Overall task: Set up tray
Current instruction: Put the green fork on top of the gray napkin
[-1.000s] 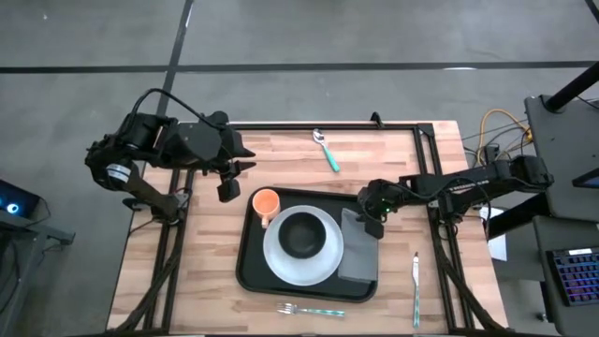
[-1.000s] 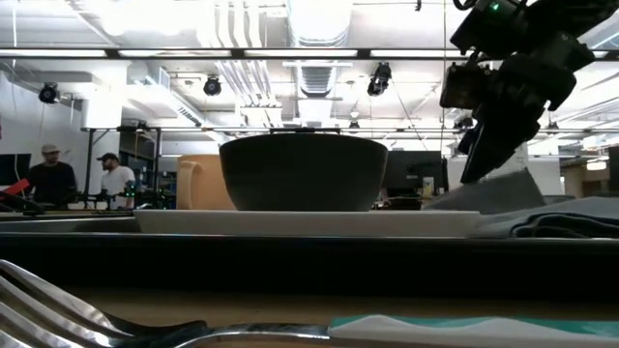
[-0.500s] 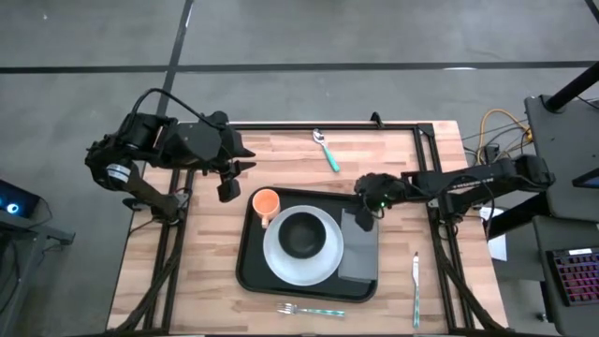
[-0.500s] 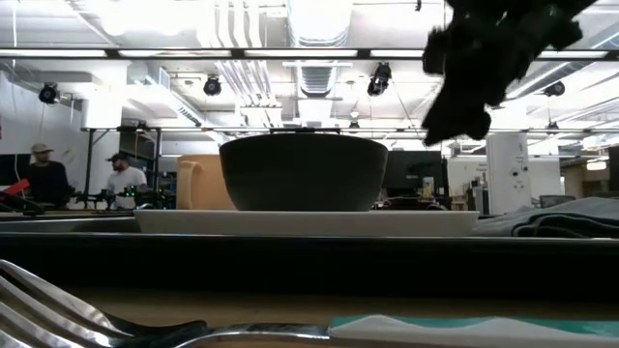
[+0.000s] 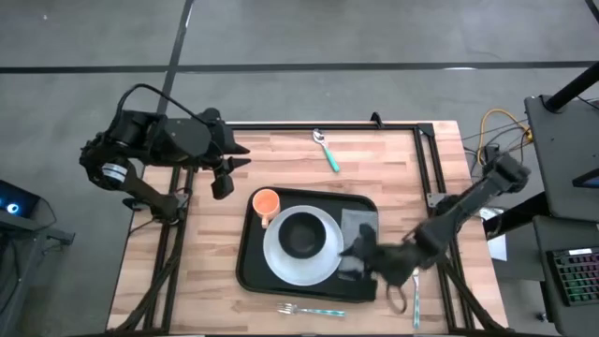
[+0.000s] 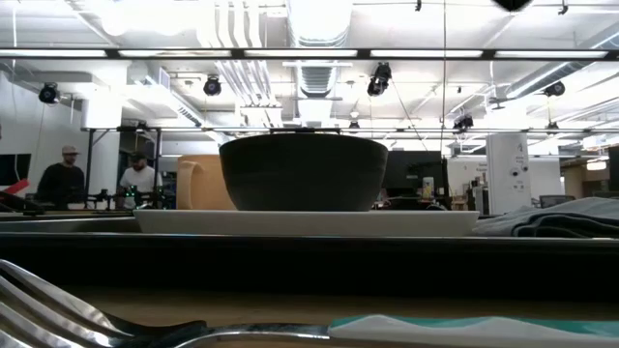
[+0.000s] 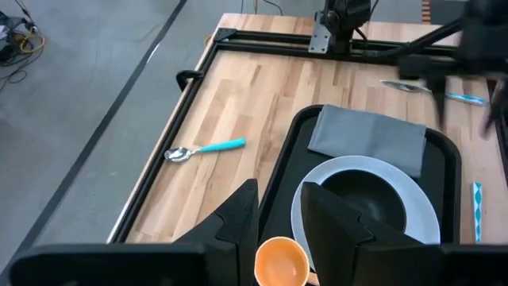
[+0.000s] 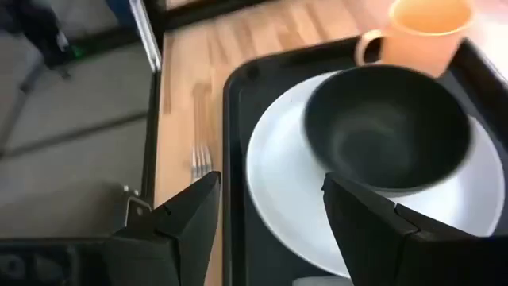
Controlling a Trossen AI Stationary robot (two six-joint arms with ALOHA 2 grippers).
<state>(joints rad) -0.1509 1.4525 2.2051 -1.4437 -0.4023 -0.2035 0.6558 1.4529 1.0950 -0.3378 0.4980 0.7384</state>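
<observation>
Wooden table [image 5: 281, 168], butcher-block top, black frame round it.

Tray [image 5: 251, 267]: large, black, rounded corners, raised rim; lies flat on the table, slightly toward the near edge and about mid-width. Low view shows its rim as a dark band across the picture.

Contents of tray, by size:
- White plate [image 5: 281, 262], central, flat on the tray floor.
- Grey napkin [image 5: 358, 229], folded, along the tray's right-hand side, just beside the plate.
- Dark bowl [image 5: 301, 234], upright on the plate.
- Orange mug [image 5: 266, 202], in the tray's far left corner, just beside the plate; handle toward the plate.

Off the tray, on bare wood:
- Knife [image 5: 416, 290], teal handle, right of the tray, lying roughly parallel to the tray's short side.
- Fork [image 5: 309, 308], teal handle, near table edge, just in front of the tray, parallel to its long side.
- Spoon [image 5: 326, 149], teal handle, far side of the table, well apart from the tray.

Right gripper [image 5: 388, 290]: raised well above the tray, fingers over the napkin's near part, by the plate's edge; blurred in the high view. Own wrist view shows fingers spread wide, nothing between them.

Left gripper [image 5: 223, 178]: waits over the table's far left corner, off the tray. Fingers part-way apart, a narrow gap, holding nothing
</observation>
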